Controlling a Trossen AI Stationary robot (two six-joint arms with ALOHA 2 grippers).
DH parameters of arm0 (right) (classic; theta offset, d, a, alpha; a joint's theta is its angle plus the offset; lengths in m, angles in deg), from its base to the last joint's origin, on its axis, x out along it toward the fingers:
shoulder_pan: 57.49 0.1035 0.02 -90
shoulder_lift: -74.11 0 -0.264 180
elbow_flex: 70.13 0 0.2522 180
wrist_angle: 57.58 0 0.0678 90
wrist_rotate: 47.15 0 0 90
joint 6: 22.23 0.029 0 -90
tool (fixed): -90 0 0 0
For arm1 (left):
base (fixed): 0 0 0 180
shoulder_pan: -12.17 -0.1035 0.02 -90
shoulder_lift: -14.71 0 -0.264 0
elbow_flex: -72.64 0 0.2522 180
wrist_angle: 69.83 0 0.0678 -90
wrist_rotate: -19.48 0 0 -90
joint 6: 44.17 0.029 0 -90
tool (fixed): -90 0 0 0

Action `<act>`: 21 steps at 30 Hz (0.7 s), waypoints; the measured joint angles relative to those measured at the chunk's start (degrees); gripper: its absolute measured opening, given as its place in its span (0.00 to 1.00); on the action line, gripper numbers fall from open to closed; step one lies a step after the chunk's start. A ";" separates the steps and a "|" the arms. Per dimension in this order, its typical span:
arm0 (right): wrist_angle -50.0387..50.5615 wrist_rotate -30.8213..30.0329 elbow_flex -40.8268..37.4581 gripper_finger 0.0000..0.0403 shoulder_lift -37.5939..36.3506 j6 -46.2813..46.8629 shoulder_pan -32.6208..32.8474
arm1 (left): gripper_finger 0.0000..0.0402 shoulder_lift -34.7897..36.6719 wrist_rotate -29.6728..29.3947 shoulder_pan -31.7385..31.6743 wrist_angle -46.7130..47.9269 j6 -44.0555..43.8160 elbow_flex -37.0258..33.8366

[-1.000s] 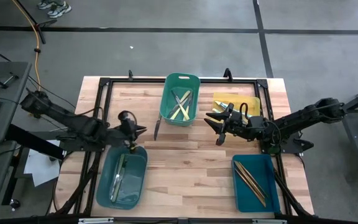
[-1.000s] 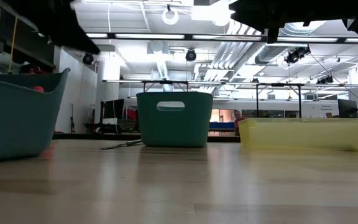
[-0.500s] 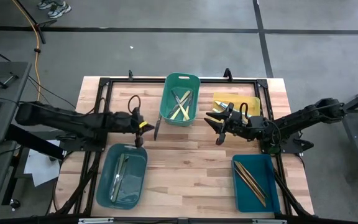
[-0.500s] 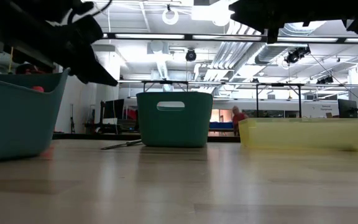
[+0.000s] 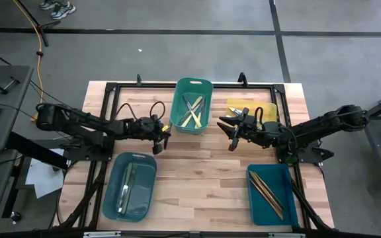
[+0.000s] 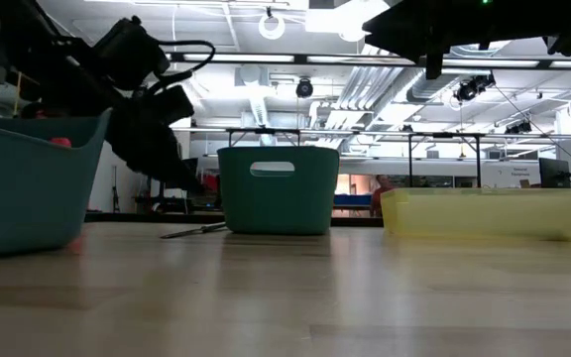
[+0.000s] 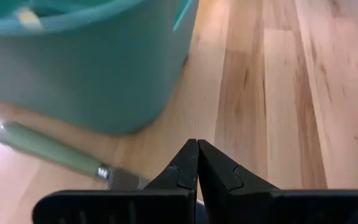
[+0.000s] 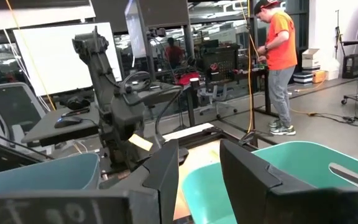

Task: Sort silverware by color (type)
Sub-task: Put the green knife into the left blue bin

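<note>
Your left gripper is pinched fully shut on nothing, its tips just above the knife — the one piece lying loose on the table, just beside the green bin. In the high view its long axis runs roughly toward and away from the table's far edge, alongside the bin wall. The left arm is far nearer; you'd need to open before dropping onto the green handle. Your right gripper waits part open and empty, between the green and yellow bin.
</note>
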 joint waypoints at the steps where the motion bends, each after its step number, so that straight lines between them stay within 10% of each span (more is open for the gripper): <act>1: 0.02 0.02 0.00 0.28 0.00 -0.08 0.02 | 0.00 -0.68 0.12 -0.26 -0.25 -0.97 0.00; 21: 0.16 0.24 0.00 0.28 0.00 -0.13 0.02 | 0.00 -5.48 1.53 -2.48 1.74 -13.75 0.02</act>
